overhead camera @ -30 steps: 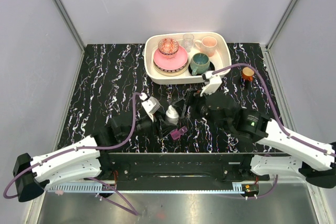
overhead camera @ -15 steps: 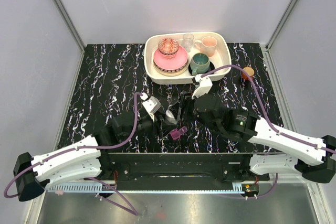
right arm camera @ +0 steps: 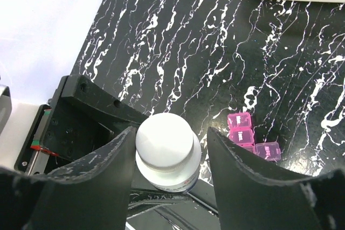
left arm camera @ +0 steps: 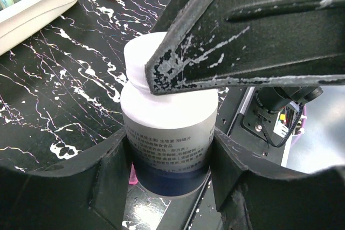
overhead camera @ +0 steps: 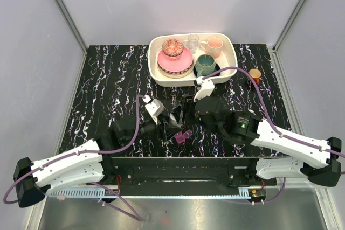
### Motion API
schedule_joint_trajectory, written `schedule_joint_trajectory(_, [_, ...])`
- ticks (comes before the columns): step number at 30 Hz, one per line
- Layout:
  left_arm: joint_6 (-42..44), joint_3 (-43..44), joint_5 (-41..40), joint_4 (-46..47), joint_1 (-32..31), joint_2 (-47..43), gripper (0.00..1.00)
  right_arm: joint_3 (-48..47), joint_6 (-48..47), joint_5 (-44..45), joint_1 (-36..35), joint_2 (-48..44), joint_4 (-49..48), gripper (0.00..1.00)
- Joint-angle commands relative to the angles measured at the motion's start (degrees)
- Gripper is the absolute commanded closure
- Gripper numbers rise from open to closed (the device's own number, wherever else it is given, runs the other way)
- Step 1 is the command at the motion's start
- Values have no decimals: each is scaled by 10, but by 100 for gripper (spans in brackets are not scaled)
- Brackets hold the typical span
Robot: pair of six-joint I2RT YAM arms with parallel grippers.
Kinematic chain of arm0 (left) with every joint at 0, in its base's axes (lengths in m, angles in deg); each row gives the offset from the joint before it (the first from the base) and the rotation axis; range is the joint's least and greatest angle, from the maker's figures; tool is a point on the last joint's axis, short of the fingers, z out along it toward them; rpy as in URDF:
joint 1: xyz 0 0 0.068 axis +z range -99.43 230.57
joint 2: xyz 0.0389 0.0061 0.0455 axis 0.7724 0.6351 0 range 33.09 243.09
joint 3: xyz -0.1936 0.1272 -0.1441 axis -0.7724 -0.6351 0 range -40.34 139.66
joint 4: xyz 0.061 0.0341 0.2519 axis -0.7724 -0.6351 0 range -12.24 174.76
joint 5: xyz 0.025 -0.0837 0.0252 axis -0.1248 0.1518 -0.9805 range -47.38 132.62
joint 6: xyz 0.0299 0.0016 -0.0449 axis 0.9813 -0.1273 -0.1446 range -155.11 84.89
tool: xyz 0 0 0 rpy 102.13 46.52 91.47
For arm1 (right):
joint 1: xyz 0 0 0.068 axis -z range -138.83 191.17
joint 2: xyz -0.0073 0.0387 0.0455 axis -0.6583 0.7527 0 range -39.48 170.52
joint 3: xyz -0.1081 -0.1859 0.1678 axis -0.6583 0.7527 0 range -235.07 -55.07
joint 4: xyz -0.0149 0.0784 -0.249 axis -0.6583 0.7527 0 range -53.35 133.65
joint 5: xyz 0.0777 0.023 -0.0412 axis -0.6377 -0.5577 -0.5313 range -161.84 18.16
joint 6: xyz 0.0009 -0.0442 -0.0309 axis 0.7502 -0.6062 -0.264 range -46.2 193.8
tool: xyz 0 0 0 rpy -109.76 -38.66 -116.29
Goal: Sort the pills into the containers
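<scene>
Our left jaws hug the upright white bottle (left arm camera: pixel 168 114) tight. Our right jaws stand either side of its cap (right arm camera: pixel 164 143), reaching in at a slant from the right; we cannot tell if they pinch it.

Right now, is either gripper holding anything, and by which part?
The left gripper grips the white bottle by its labelled body. The right gripper straddles the bottle's cap; whether it grips it cannot be told.
</scene>
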Motion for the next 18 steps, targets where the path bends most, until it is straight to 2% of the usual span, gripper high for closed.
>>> schedule_joint_trajectory(1, [2, 21, -2, 33, -2, -9, 100, -6, 2, 3, -4, -1, -31, 42])
schedule_joint_trajectory(2, [1, 20, -1, 34, -2, -10, 100, -6, 1, 2, -4, -2, -32, 43])
schedule_joint_trajectory(6, [1, 16, -2, 39, -2, -12, 100, -1, 0, 0, -4, -6, -36, 61])
schedule_joint_trajectory(8, [1, 15, -2, 41, -2, -15, 100, 3, 0, -2, -4, -12, -42, 81])
schedule_joint_trajectory(10, [0, 9, -4, 45, -2, -22, 100, 11, 5, -5, -4, -16, -47, 91])
schedule_joint_trajectory(14, [-2, -2, -10, 60, -3, -40, 100, 22, 13, -11, -4, -27, -51, 99])
schedule_joint_trajectory(18, [-7, -21, -13, 77, -2, -62, 100, 35, 25, -16, -4, -39, -57, 100])
